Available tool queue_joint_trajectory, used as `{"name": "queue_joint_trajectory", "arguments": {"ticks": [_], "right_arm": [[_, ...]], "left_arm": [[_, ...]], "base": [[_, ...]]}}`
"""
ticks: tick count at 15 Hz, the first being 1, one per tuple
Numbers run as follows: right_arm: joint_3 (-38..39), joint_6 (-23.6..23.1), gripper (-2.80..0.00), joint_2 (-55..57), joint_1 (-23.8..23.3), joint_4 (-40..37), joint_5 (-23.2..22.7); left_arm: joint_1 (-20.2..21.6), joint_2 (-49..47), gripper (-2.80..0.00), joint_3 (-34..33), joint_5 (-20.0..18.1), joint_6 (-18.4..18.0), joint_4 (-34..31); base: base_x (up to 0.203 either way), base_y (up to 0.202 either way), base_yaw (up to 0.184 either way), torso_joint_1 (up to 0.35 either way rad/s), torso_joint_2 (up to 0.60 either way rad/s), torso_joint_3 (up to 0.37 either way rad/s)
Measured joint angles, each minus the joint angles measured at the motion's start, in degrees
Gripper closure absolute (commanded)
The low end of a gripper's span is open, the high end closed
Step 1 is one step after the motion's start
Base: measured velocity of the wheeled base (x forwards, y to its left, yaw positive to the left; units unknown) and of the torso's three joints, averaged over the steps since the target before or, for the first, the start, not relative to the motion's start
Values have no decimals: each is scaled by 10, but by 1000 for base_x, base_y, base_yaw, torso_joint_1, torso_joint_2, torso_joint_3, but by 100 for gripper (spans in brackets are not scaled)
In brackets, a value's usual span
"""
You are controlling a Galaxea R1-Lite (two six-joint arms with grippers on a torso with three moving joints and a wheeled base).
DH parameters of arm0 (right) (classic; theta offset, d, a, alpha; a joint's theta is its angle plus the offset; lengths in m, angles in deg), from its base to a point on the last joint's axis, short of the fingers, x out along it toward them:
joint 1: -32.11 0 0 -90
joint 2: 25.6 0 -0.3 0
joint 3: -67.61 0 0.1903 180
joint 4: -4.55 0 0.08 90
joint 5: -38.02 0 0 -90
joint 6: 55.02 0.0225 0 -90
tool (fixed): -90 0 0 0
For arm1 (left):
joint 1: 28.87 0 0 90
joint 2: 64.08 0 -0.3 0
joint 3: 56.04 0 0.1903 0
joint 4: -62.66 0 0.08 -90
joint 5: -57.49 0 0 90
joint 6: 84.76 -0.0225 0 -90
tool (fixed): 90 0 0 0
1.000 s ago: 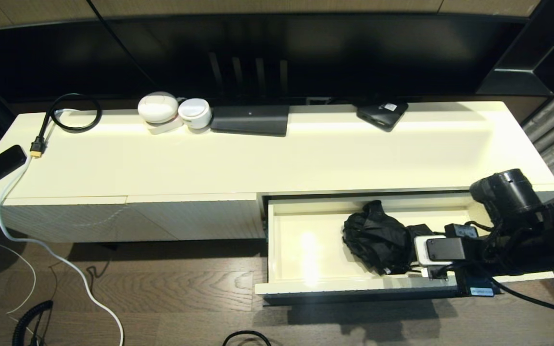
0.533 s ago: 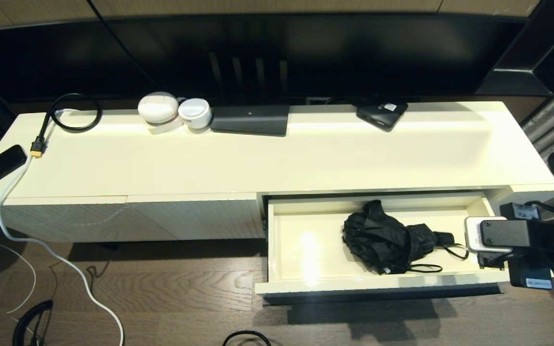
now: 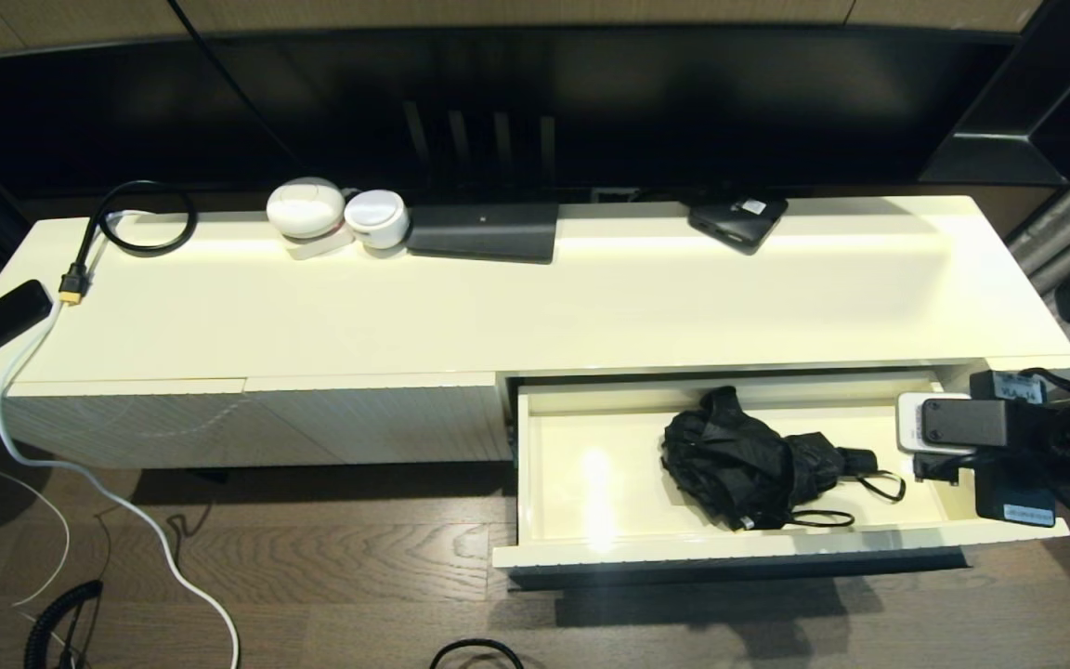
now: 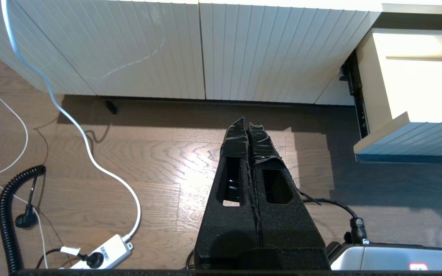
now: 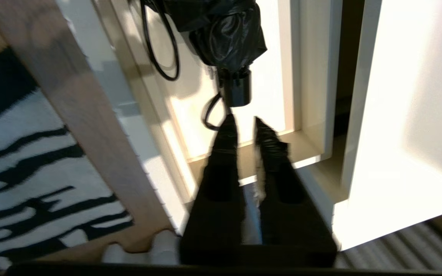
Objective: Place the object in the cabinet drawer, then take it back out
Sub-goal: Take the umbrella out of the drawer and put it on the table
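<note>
The cabinet drawer (image 3: 591,550) stands pulled out at the cabinet's right end. The object, a folded black umbrella (image 3: 739,460), lies loose on its cream floor with its handle and wrist strap toward the right. My right gripper (image 3: 934,469) hovers at the drawer's right end wall, apart from the umbrella. In the right wrist view the right gripper (image 5: 244,120) shows a narrow gap between its fingers and nothing in it, its tips just short of the umbrella's (image 5: 221,34) handle. My left gripper (image 4: 247,124) is shut and empty, high above the wooden floor before the closed ribbed panels.
On the cabinet top (image 3: 591,297) along the back stand two white round devices (image 3: 307,209), a flat black box (image 3: 484,232) and a small black device (image 3: 739,221). A coiled black cable (image 3: 140,218) lies at the left. Cables and a power strip (image 4: 102,253) lie on the floor.
My right gripper has drawn back from over the umbrella to the drawer's right end, leaving the umbrella lying in the drawer. Its fingers have parted slightly. The left arm has not moved.
</note>
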Motion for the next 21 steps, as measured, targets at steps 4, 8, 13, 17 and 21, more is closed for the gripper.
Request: {"name": "queue_joint_trajectory", "arguments": {"ticks": [4,8,13,17,21], "right_arm": [[-32,-82,-280,69,-15,28,-4],[-85,-120,-280,141,-18,26,-7],[-145,-175,-280,191,-24,-14,-10],[-158,-166,-280,215,-25,-20,-21],[-176,-162,-280,230,-29,-40,-22]], "left_arm": [[0,0,0,0,0,0,0],[0,0,0,0,0,0,0],[0,0,0,0,0,0,0],[0,0,0,0,0,0,0],[0,0,0,0,0,0,0]], "base": [[0,0,0,0,0,0],[0,0,0,0,0,0],[0,0,0,0,0,0],[0,0,0,0,0,0],[0,0,0,0,0,0]]}}
